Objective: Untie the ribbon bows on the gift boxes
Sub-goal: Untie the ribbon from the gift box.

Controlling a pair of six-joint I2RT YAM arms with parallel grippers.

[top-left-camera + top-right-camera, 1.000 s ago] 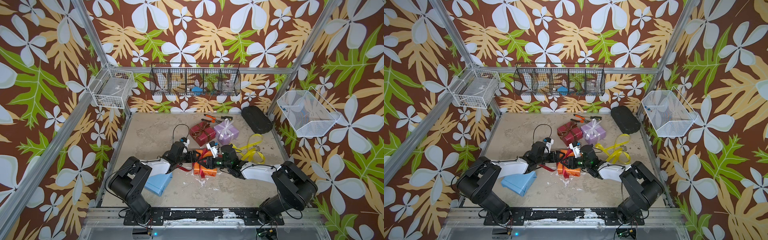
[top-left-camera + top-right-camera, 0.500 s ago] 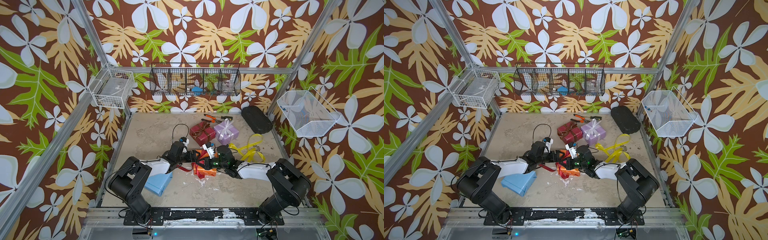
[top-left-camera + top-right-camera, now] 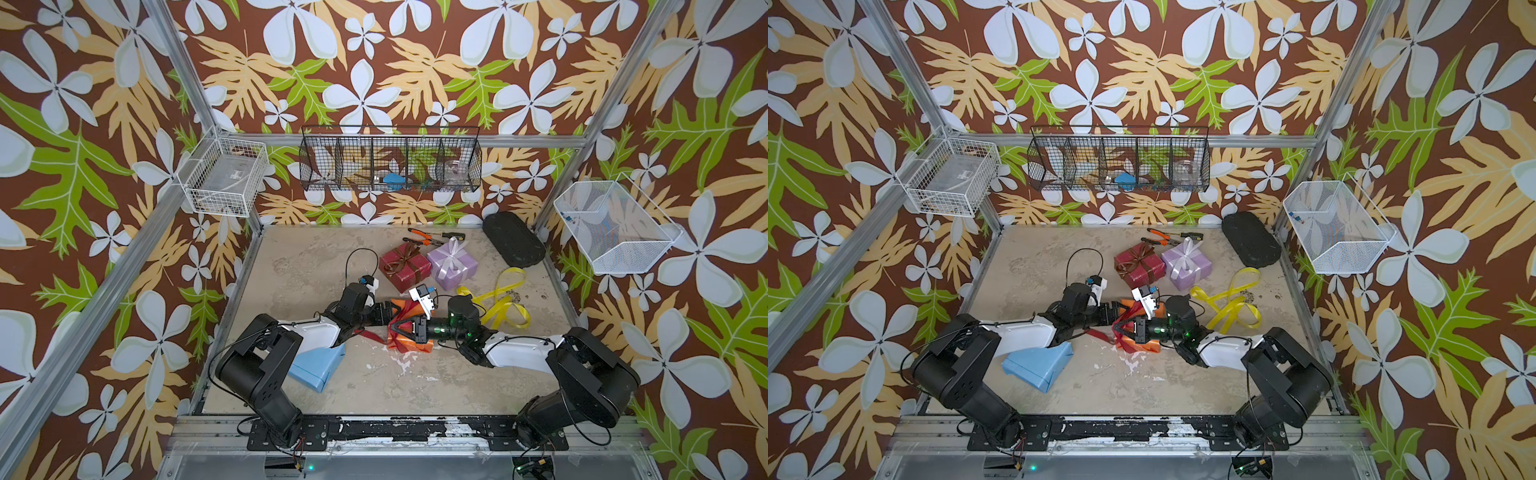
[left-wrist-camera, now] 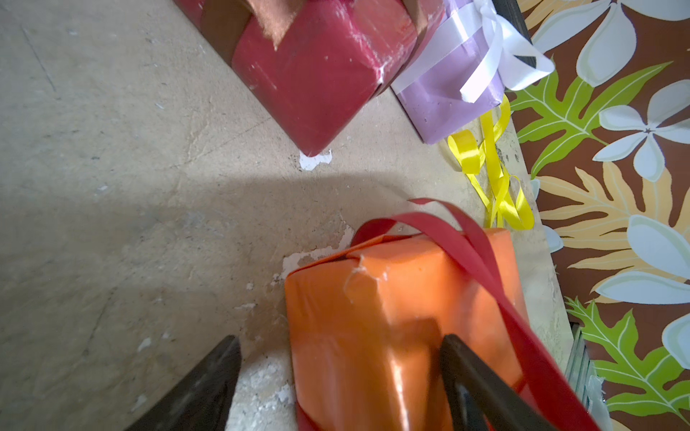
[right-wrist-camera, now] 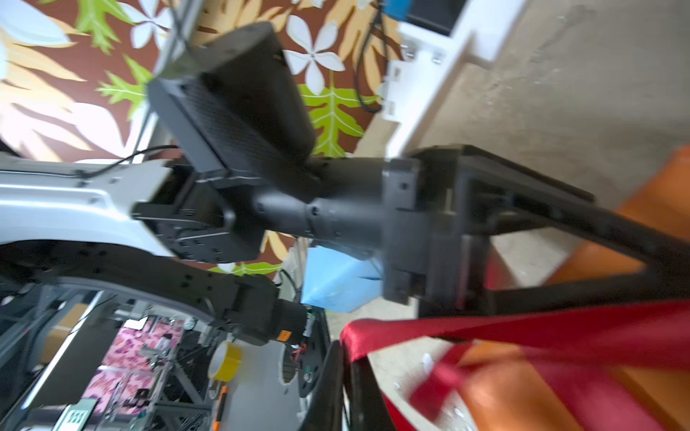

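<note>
Red ribbon (image 5: 541, 328) being pinched now: right gripper (image 5: 347, 354), half open moment ago, closing tight on loop above orange box (image 4: 373, 317), sitting mid-worktop (image 4: 112, 186). Left gripper (image 4: 339, 337) staying wide, straddling box edge, gripping nothing. Ribbon looking ready for pulling loose.

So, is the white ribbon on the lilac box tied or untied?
Tied: the white ribbon wraps around the lilac box, and its bow sits intact on top in both top views.
</note>
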